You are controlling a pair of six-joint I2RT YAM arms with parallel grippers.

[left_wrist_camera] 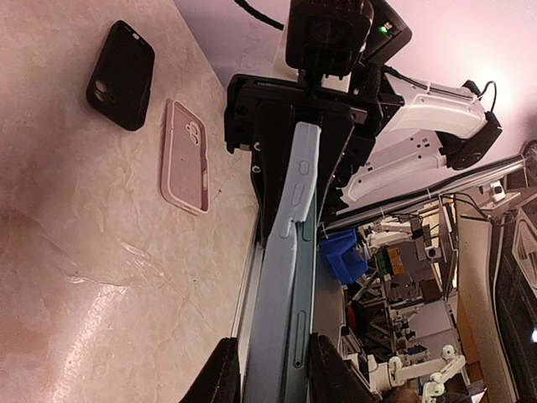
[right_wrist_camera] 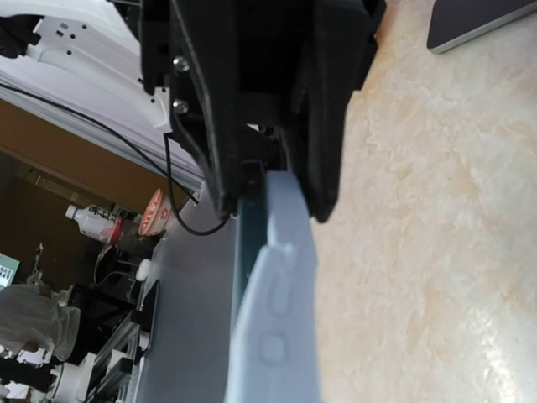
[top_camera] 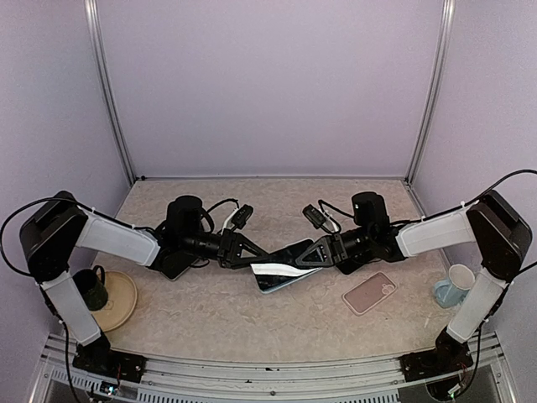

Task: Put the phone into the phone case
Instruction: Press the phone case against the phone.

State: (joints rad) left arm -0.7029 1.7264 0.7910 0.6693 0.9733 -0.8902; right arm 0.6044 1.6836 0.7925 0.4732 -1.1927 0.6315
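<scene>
Your left gripper is closing around one end of the dark-screened flat phone in its light-blue rubber phone case. Your right gripper is gripping the other end. Open marbled tabletop is lying around it, and a pink soft case is sitting near its right.

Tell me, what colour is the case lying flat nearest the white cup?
Pink. The case shows best in the top external view.

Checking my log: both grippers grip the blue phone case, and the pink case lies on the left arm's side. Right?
No: the top view shows the pink case on the right arm's side. Only the right gripper grips the blue phone case; the left gripper is still closing around it.
</scene>
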